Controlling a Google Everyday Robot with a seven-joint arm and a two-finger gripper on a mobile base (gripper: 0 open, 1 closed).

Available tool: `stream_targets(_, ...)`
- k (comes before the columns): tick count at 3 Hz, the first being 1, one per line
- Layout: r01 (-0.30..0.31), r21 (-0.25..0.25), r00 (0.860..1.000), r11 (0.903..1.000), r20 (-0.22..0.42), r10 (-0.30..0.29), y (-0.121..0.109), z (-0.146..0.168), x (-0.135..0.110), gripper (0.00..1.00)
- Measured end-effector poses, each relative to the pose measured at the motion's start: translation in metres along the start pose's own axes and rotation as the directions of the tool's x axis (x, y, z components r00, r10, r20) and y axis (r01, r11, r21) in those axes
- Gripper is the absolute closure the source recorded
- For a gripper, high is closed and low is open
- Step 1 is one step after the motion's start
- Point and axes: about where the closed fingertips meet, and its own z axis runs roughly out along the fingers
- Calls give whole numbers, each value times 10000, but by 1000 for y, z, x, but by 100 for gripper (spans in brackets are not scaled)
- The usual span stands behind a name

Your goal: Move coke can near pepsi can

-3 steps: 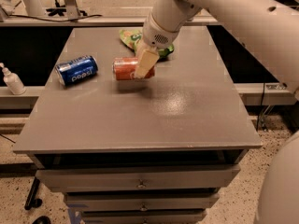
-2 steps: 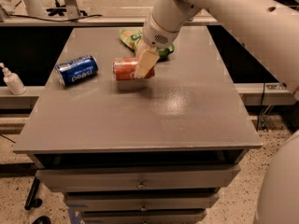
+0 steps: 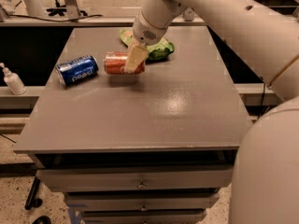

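The coke can (image 3: 116, 63), red-orange with silver ends, lies sideways in my gripper (image 3: 133, 65), which is shut on its right half. One pale finger (image 3: 135, 59) crosses the can's front. The can hangs a little above the grey table (image 3: 154, 111), with its shadow below it. The pepsi can (image 3: 77, 70), blue with white lettering, lies on its side on the table's left part, a short gap to the left of the coke can. My white arm comes down from the upper right.
A green snack bag (image 3: 158, 48) lies just behind the gripper at the table's back middle. A white pump bottle (image 3: 11, 80) stands on a lower ledge left of the table. Drawers (image 3: 140, 183) sit below the table's front edge.
My gripper has carried the coke can a little to the left, closer to the pepsi can. The pepsi can and the green bag have not moved.
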Motion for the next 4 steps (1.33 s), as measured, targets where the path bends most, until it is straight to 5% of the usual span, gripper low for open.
stream_targets(2,-383,-308,9993,9988,-24,383,-2,31,-7,100)
stream_targets(4,-432,-428,9991,9981,-44,430,-3,39,-11,59)
